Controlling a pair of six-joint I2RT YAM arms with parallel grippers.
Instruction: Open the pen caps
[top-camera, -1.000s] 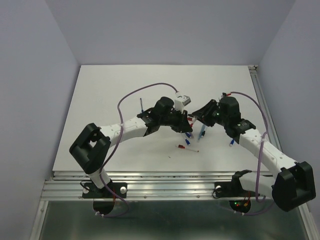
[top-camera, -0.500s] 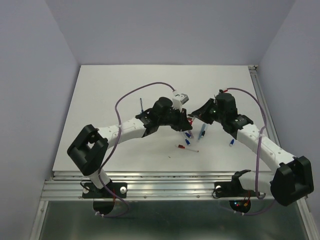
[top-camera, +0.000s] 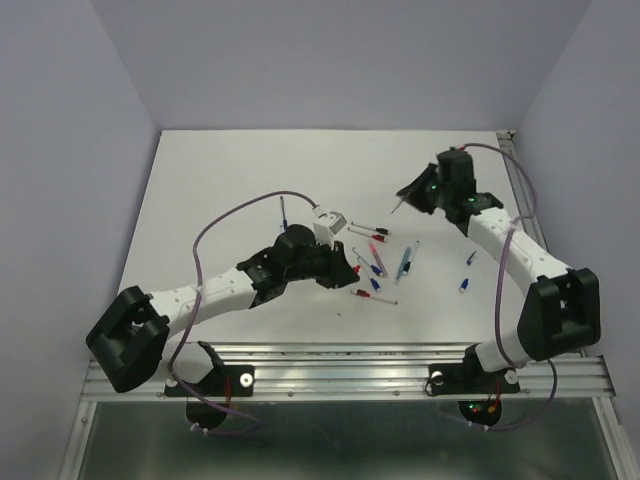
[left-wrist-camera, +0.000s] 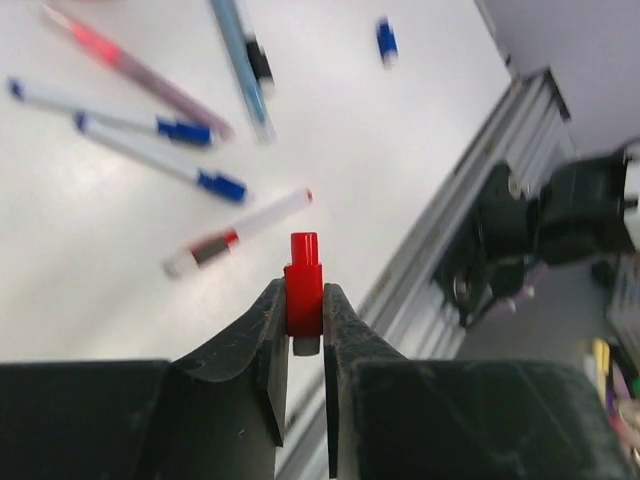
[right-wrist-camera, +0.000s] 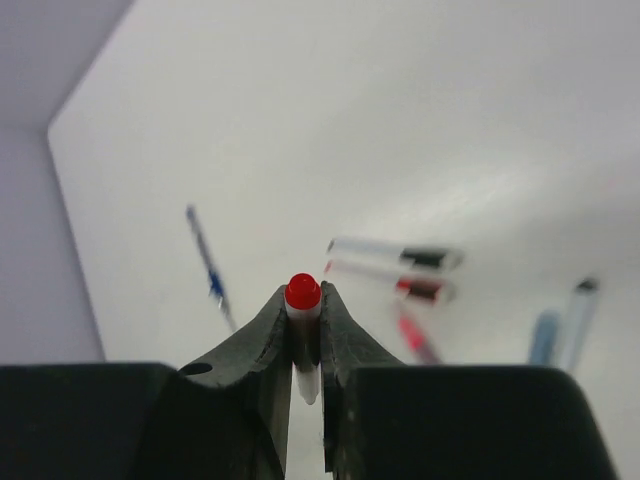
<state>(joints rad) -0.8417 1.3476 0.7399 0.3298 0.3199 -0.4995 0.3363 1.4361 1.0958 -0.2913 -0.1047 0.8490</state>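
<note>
The left end effector (left-wrist-camera: 304, 310) is closed narrowly on a short red plastic cap (left-wrist-camera: 303, 275). The cap's long axis is aligned with the fingers and its narrower end is pointed away from the wrist. It is held over the middle of the white surface (top-camera: 220, 170), toward the near edge. The right end effector (right-wrist-camera: 304, 312) is clamped on a thin white pen barrel with a red end (right-wrist-camera: 303, 293), that end pointed outward. A second ago both were together over the middle; now they are well apart, the right one toward the far right corner. Scattered pens (top-camera: 375, 296) are seen between them, with bare surface along the far and left edges.
</note>
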